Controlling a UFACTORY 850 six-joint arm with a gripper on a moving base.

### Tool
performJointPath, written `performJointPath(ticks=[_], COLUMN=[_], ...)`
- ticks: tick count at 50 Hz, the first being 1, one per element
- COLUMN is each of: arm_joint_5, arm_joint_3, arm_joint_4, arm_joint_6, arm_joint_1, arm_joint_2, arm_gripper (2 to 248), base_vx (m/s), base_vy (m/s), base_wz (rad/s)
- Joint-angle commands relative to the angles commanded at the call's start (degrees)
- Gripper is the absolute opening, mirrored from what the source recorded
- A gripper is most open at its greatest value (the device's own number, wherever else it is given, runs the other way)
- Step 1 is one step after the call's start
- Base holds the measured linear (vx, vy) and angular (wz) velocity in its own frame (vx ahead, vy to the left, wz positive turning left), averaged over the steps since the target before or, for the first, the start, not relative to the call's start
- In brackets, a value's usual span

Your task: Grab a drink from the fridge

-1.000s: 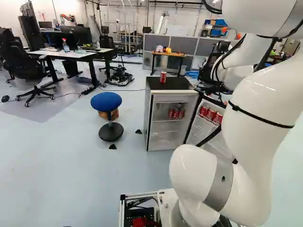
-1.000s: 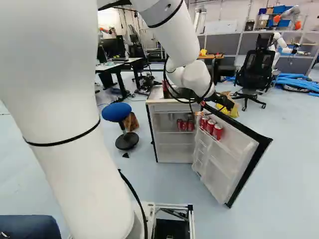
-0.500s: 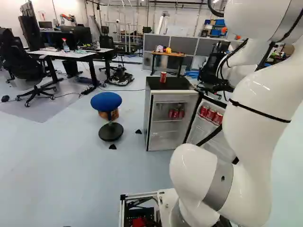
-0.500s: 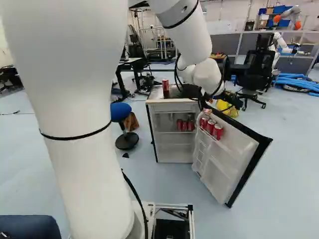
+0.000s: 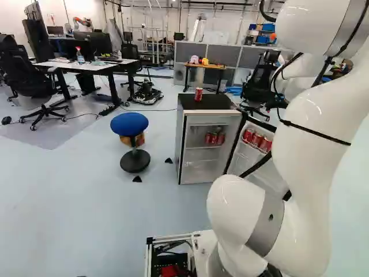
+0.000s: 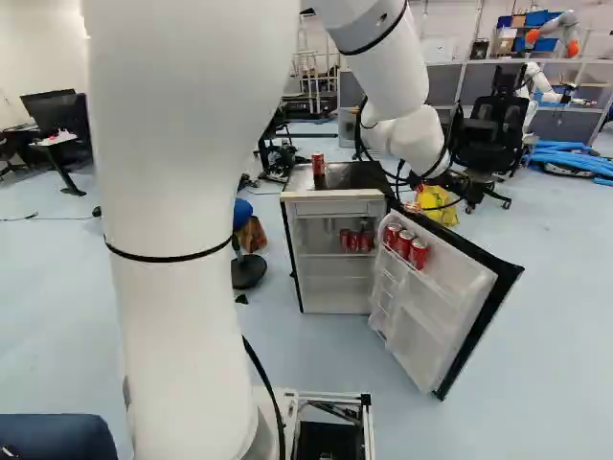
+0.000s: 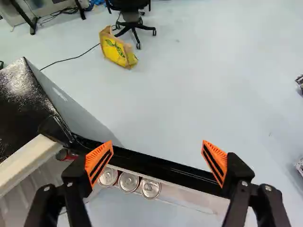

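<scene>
Orange pads, ribbed and slotted with black, tip the two wide-spread fingers of the black hand, which is open and grips nothing. Judging by how it hangs over the open fridge door, the step in hand is lining up on a drink, with no can taken so far. The likely targets are three red metal cans standing in a row in the rack of that white moulded-plastic door; from above, in the wrist view, they show round silvery lids, below and between the fingers but closer to one of them than to the other. Beside them runs the door's smooth black rim, crossing the space ahead of the fingers. More red cans stand on a shelf inside the boxy white fridge, and a single red can stands upright on its black top, whose glossy surface looks finely pebbled. The next move seems to call for a small sideways shift to centre one can between the pads, then a straight descent with a finger on each side of its smooth cylinder. Since the row is tight, a finger could land on a neighbouring lid or catch the hard rim, and a nudge might swing the door. Slick, rigid metal should need a firm, even squeeze.
</scene>
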Motion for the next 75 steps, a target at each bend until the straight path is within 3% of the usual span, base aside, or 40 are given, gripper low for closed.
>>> performJointPath(ticks=[38,75], arm_joint_5=[-9.3,-24.38], arm_joint_3=[-13.07,-26.05], arm_joint_4=[4.93,6.79], arm_joint_6=[0.0,0.0], arm_joint_1=[-2.01,-3.77], arm_joint_2=[-10.33,-19.74], arm_gripper=[247,247], base_vx=[0.0,0.0], base_vy=[0.0,0.0], base_wz=[0.0,0.0])
